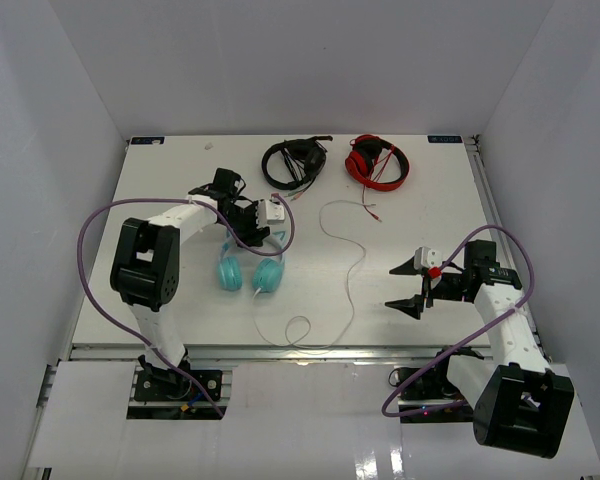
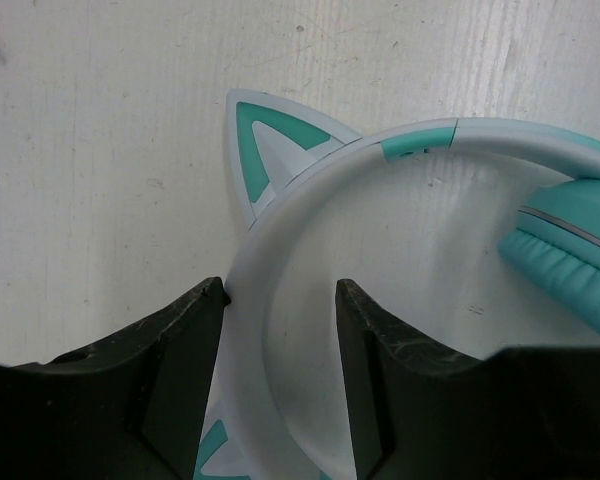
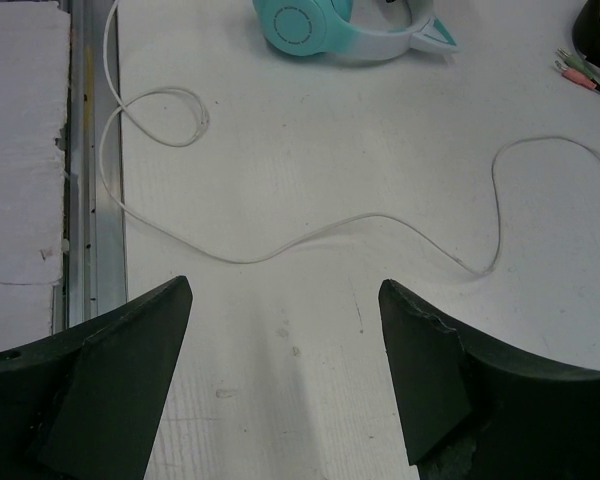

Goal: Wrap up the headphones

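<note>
The left gripper [image 2: 280,288] was seen with its jaws apart, set astride the whitish headband of the headphones [image 2: 310,180]. The left-hand finger was pressed against the band's outer edge, while a strip of table [image 1: 430,200] was left showing between the band and the other finger. One cat ear [image 2: 265,140] was seen just above the fingers, and a teal ear cup [image 2: 570,260] at the right edge of that frame.

In the top view the headphones were laid left of centre, with the cups toward the bottom of the frame and the band beneath the gripper. The white cable [image 1: 347,295] was trailed from them to a small loop near the bottom edge, then wound upward through the middle of the table.

The right gripper [image 1: 408,285] was held wide open in the lower right, apart from the cable, with nothing between its fingers. Black headphones [image 1: 293,160] and red headphones [image 1: 377,160] were laid side by side near the top edge, well apart from the teal pair.
</note>
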Tool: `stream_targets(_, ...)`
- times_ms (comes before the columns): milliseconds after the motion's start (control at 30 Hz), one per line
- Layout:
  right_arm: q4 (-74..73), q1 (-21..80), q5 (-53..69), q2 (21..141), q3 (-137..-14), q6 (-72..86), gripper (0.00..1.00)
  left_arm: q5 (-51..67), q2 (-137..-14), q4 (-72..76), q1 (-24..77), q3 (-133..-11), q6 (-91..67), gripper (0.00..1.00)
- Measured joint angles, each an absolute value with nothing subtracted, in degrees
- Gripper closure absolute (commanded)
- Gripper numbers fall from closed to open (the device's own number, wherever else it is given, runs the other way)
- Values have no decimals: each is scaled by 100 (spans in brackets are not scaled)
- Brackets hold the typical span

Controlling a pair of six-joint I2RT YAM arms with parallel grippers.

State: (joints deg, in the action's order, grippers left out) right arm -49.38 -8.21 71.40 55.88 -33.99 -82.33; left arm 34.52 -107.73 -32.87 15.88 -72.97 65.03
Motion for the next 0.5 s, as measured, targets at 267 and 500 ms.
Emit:
stream_targets(267, -5093, -816, 7185, 5588, -3409, -8370, 18, 3201, -10930, -2963, 1605, -7178, 6505, 40)
stream_targets(500, -5113, -816, 7220, 5588, -3409, -8431, 18, 2943, -10776, -2539, 1627, -6903, 6427, 39)
